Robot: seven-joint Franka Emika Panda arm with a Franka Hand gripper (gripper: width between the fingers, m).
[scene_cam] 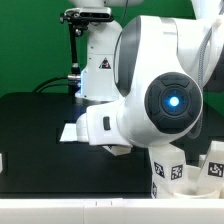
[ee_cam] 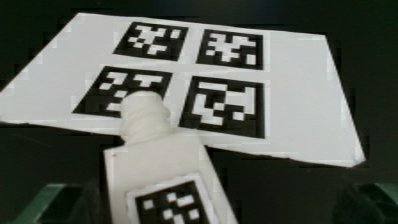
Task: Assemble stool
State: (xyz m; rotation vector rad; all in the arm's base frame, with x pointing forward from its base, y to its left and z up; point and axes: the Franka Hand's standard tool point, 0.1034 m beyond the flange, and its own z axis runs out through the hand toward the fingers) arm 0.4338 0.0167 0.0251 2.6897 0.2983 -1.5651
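Released end effector [ee_cam: 214,205] frames a stool leg [ee_cam: 164,165] whose long axis and peg point toward the marker board [ee_cam: 54,95].

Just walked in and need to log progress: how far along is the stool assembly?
Done: two tagged legs look joined to the seat, which stands at the exterior view's right. In hand: the open gripper straddles a pegged leg lying at the marker board, not gripping it. Left: joining the last leg.

No readable text; triangle warning sign on robot base [scene_cam: 103,62], tag squares on marker board [ee_cam: 178,75] w/ stool leg [ee_cam: 164,170] at 6 o'clock.
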